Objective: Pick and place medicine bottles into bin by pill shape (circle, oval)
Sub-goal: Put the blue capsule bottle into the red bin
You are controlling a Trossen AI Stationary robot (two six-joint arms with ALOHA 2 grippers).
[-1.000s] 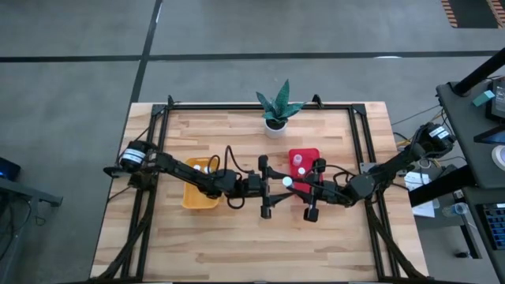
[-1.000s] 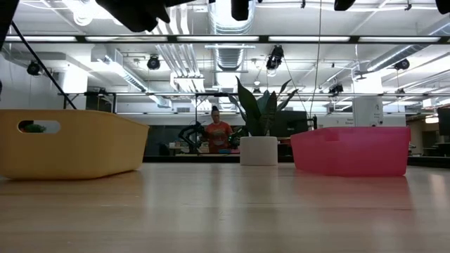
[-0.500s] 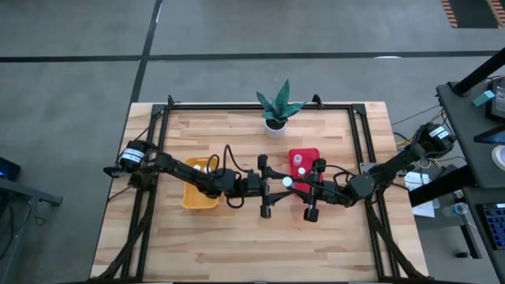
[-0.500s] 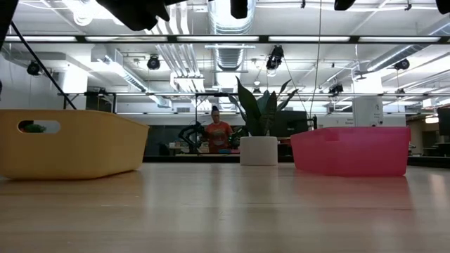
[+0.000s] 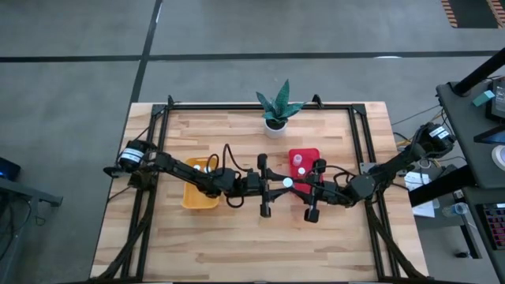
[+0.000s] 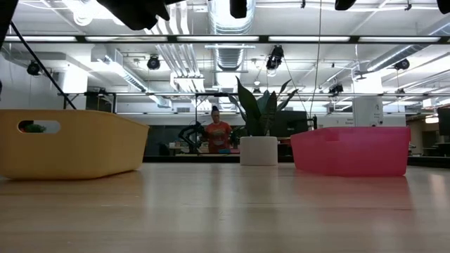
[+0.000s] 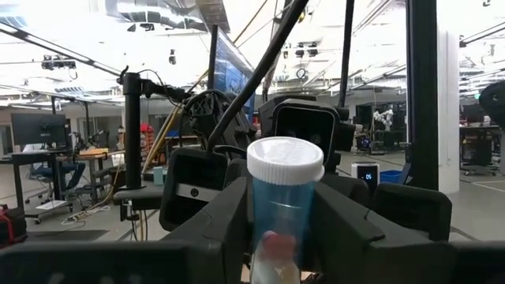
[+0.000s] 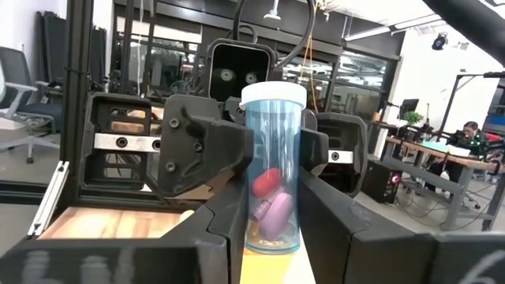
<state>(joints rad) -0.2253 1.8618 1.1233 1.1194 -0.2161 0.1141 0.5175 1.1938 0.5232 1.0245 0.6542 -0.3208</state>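
Bottle: clear, white cap, pink pills. I see the right gripper and left gripper both clamping it mid-table, beside the red bin.

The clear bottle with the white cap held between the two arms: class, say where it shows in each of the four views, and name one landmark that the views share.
High view: bottle, a pale dot mid-table between the grippers, left of the red bin.
Low view: not in it.
Left wrist view: centre, between dark fingers.
Right wrist view: centre, pills inside.
Shared landmark: its white cap.
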